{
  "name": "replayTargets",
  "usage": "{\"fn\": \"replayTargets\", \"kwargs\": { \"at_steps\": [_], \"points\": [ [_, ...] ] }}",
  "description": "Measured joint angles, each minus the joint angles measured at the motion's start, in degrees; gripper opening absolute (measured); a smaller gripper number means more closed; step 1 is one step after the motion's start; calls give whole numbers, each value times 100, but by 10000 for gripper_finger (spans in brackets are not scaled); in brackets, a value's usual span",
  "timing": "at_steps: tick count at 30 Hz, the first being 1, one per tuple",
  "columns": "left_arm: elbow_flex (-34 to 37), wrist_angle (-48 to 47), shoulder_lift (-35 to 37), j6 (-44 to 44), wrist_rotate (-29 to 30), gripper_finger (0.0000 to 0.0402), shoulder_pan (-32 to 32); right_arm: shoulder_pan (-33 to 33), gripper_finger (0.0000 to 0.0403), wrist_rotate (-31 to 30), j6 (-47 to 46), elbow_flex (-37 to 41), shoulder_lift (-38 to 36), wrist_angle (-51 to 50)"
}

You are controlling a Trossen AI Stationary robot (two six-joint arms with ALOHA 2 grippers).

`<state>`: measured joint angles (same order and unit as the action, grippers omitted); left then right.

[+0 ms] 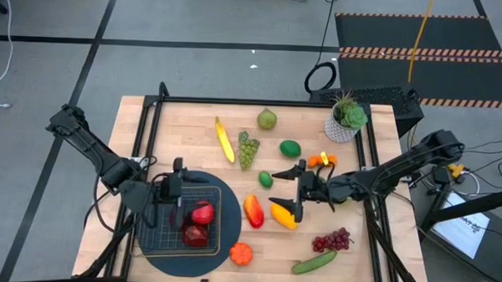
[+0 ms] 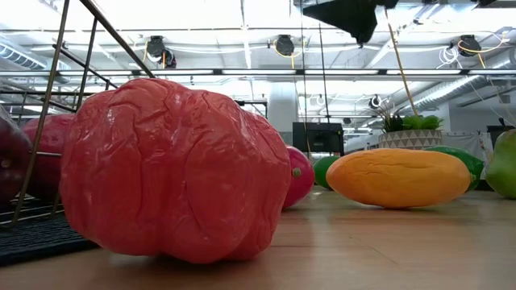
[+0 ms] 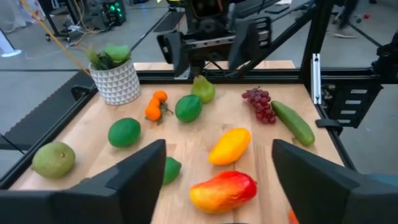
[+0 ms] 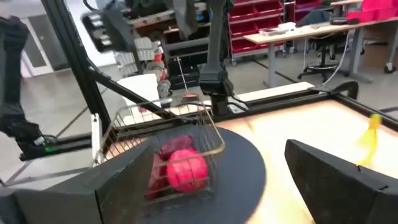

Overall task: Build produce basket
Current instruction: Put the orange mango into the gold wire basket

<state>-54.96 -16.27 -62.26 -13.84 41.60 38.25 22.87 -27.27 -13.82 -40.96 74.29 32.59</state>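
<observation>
The dark wire basket [image 1: 166,232] sits on a round dark mat [image 1: 227,237] at the near left and holds three red fruits [image 1: 199,223]; it also shows in the right wrist view [image 4: 208,127]. My left gripper [image 1: 176,185] is open and empty over the basket's far edge. My right gripper [image 1: 289,189] is open and empty above the table's middle, beside a yellow-orange fruit [image 1: 283,215] and a red-yellow one [image 1: 253,211]. A banana [image 1: 224,140], green grapes [image 1: 247,149], a pear [image 1: 267,119], limes [image 1: 290,148], purple grapes [image 1: 332,240] and a cucumber [image 1: 315,261] lie loose on the table.
A potted green plant [image 1: 345,119] stands at the far right corner. An orange-red pepper [image 1: 241,254] lies by the mat's near right rim, close to the low camera [image 2: 169,169]. A small orange piece [image 1: 317,160] lies beside my right arm. Black frame rails [image 1: 151,129] run along the table's sides.
</observation>
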Motion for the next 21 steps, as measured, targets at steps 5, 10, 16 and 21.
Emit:
{"fn": "replayTargets", "kwargs": {
  "at_steps": [5, 10, 16, 21],
  "points": [
    [0, 2, 0, 6, -6, 247, -38, 122, 357, 2, -46, -517, 354, -528],
    [0, 6, 0, 2, -5, 235, -36, 200, 357, 2, -47, -1110, 717, -1235],
    [2, -81, -37, 9, -109, 232, -41, 199, 357, -156, -856, -1860, 1181, -2341],
    [7, -156, -39, 30, -124, 222, -40, 232, 357, -280, -1598, -2561, 1612, -3582]
  ]
}}
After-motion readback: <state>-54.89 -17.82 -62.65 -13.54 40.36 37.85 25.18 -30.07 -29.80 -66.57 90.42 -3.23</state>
